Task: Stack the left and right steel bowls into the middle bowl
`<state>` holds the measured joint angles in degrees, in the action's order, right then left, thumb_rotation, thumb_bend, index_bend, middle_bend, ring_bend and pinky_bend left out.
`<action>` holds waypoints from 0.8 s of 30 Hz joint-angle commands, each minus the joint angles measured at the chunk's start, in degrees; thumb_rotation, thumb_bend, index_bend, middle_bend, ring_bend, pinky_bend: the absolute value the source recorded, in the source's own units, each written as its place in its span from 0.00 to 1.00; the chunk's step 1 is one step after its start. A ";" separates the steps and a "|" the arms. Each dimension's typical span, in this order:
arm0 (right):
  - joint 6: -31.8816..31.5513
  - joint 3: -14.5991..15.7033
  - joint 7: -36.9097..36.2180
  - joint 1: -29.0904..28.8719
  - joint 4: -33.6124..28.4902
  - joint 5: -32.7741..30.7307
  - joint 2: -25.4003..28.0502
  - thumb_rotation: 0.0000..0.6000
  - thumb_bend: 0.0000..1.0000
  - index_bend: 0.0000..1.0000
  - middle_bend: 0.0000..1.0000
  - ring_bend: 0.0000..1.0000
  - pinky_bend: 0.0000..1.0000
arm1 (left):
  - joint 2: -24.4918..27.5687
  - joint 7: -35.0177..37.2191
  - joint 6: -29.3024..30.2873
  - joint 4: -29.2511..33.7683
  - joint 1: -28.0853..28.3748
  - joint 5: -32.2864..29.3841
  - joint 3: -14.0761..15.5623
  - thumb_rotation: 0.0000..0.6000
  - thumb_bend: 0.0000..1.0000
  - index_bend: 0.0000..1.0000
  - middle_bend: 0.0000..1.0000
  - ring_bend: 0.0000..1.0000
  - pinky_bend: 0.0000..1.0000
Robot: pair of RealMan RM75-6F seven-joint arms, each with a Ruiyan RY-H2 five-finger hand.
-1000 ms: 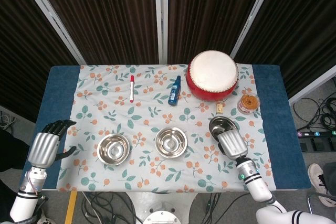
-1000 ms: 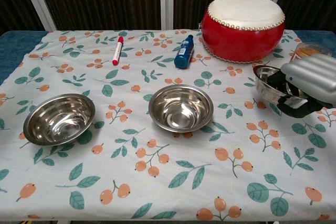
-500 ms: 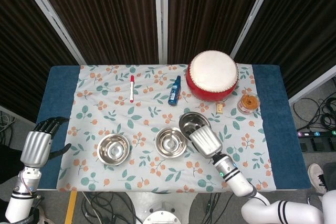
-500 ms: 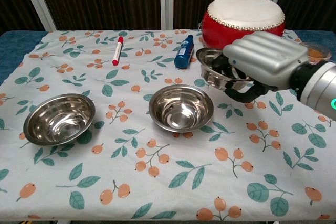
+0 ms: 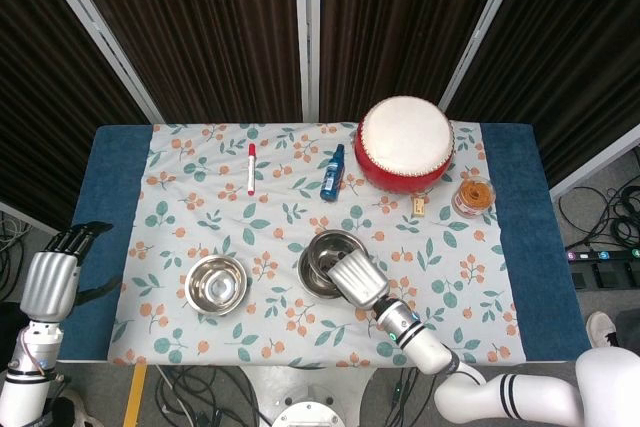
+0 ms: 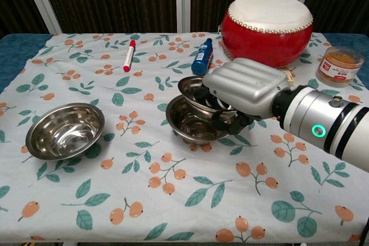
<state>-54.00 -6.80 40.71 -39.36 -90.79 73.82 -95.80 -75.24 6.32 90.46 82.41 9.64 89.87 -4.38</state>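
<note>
Flowery cloth (image 6: 144, 200) covers the table. Near the middle of the frame, the right hand (image 6: 242, 93) grips a steel bowl (image 6: 193, 87) and holds it tilted just over the middle bowl (image 6: 190, 124). The left bowl (image 6: 64, 131) sits alone at the left. At the far lower left of the head view, the left hand (image 5: 52, 277) holds nothing, fingers straight. A red drum (image 6: 268, 21) sits at the upper right.
</note>
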 commanded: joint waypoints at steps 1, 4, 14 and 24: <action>0.41 0.08 0.26 -0.53 -1.93 -1.10 2.13 1.00 0.09 0.28 0.25 0.09 0.13 | -0.10 0.34 -0.18 -0.28 0.08 0.00 -0.03 1.00 0.00 0.29 0.35 0.27 0.32; 0.30 -0.22 1.18 -0.63 -4.59 -3.06 4.39 1.00 0.06 0.13 0.12 0.00 0.03 | -0.24 0.12 -0.45 -0.32 0.30 -0.01 -0.15 1.00 0.00 0.29 0.35 0.27 0.32; -7.25 -0.41 3.18 2.04 -17.29 -3.44 14.76 1.00 0.05 0.04 0.07 0.00 0.00 | -0.07 -3.05 -2.66 1.09 0.89 0.61 1.05 1.00 0.00 0.29 0.35 0.27 0.33; -13.09 -4.05 -3.45 4.61 -23.47 -2.07 24.45 1.00 0.04 0.04 0.07 0.00 0.00 | -1.07 -11.16 -12.79 6.00 4.92 7.03 7.48 1.00 0.02 0.31 0.36 0.27 0.36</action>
<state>-66.37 -10.08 38.37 -35.28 -113.45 71.80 -72.52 -75.70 -3.10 79.56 87.08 13.27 95.26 1.75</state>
